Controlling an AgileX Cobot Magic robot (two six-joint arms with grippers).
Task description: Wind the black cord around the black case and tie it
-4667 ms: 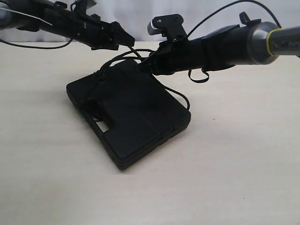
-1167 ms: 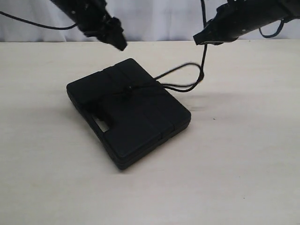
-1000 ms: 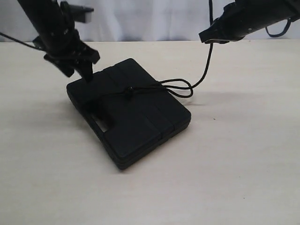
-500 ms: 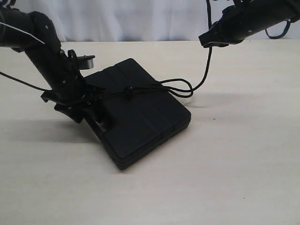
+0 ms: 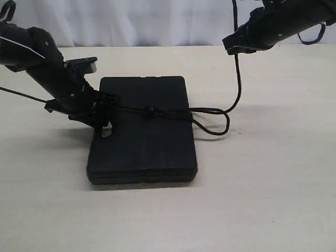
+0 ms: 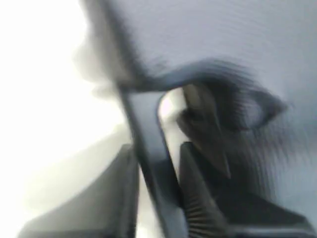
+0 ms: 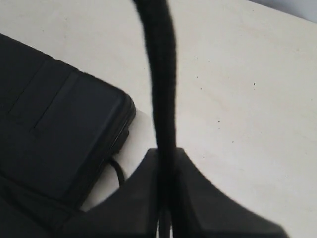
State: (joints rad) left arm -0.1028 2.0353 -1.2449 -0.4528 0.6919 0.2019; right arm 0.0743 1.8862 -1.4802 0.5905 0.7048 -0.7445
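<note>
The black case lies flat in the middle of the table. The black cord crosses its top, with a small knot near the centre. Past the case's right edge the cord makes loose loops, then rises to my right gripper, which is shut on it above the table. The right wrist view shows the cord running between the closed fingers of that gripper, with a corner of the case below. My left gripper is at the handle slot on the case's left edge. In the blurred left wrist view the left gripper has a black bar of the case between its fingers.
The light wooden table extends all round the case. A white curtain hangs behind the far edge. The left arm reaches in low from the left, and the right arm is held high at the back right.
The case has swung from a diagonal lie to square with the view, with my left gripper at its handle edge. The cord loops have shifted right. The right gripper has moved up and to the right.
</note>
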